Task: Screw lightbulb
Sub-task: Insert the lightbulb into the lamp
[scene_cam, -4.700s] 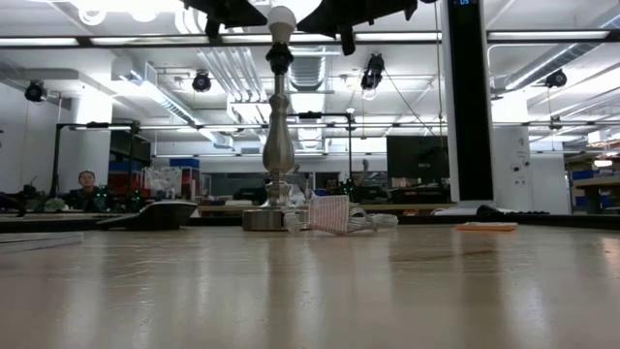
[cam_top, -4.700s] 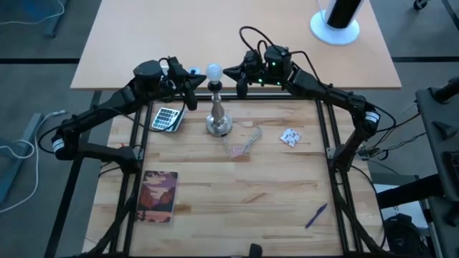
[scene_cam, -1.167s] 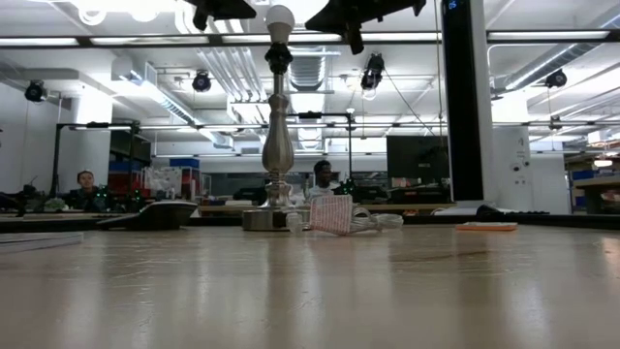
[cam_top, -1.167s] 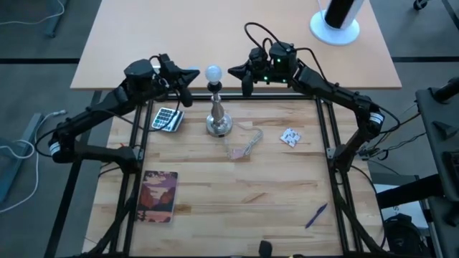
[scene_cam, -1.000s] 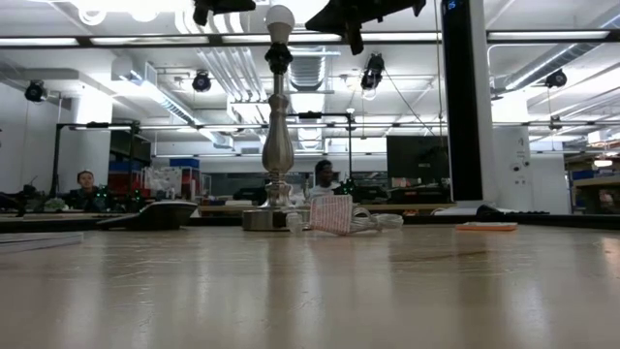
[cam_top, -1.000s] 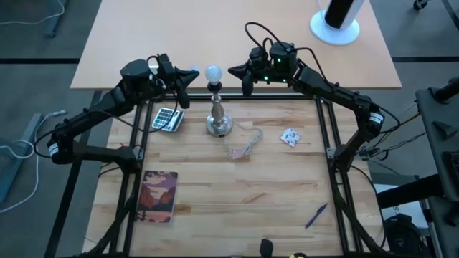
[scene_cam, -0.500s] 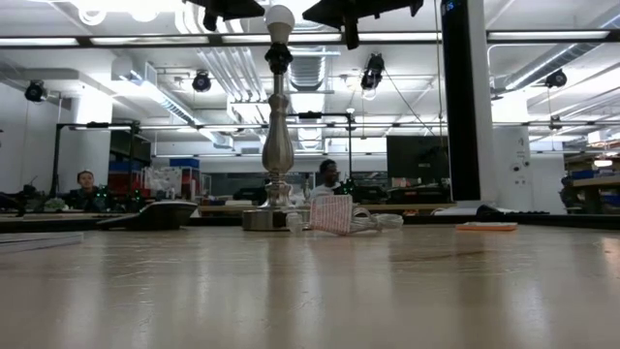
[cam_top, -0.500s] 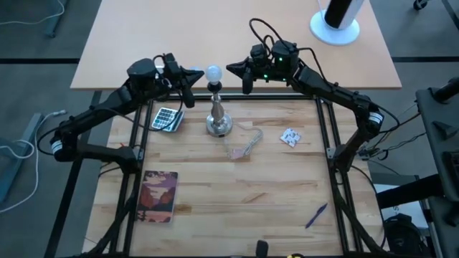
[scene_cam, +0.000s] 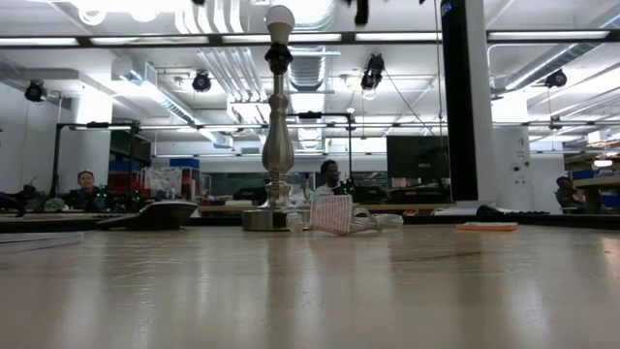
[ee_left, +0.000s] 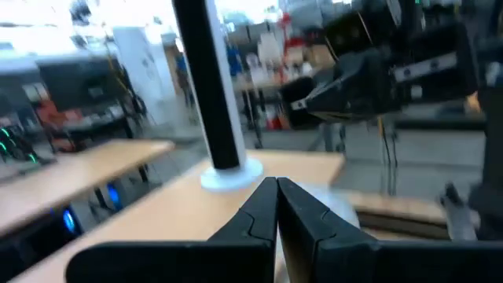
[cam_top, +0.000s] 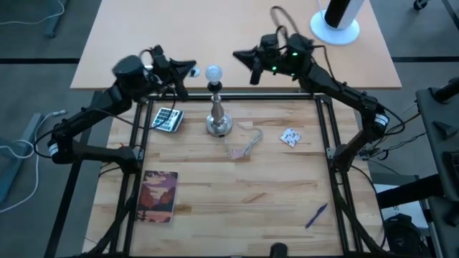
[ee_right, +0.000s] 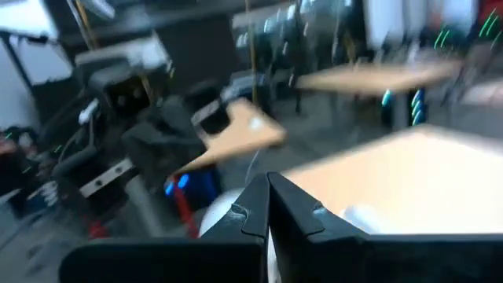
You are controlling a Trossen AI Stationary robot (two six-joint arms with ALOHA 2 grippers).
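Lightbulb (cam_top: 213, 72) sits upright in the black socket on top of the silver lamp stand (cam_top: 218, 115), long axis vertical, stand near the far edge of the wooden surface (cam_top: 237, 190). Left gripper (cam_top: 188, 69) hangs just beside the bulb on its left side, raised above bulb height, fingers pressed together and holding nothing. Right gripper (cam_top: 244, 55) is on the bulb's other side, a little farther off and further back, also fully closed and empty. Neither touches the bulb. Judgement: the left arm is the nearer one; any turn of the bulb would need its fingers parted first and brought in sideways around the glass. Also on the surface: calculator (cam_top: 166, 118) left of the stand, crumpled mesh bag (cam_top: 244, 142) and small white packet (cam_top: 290, 136) to its right, book (cam_top: 159, 196) near the front left, blue pen (cam_top: 316, 214) at front right. Low view: open workshop behind, people seated at distant benches.
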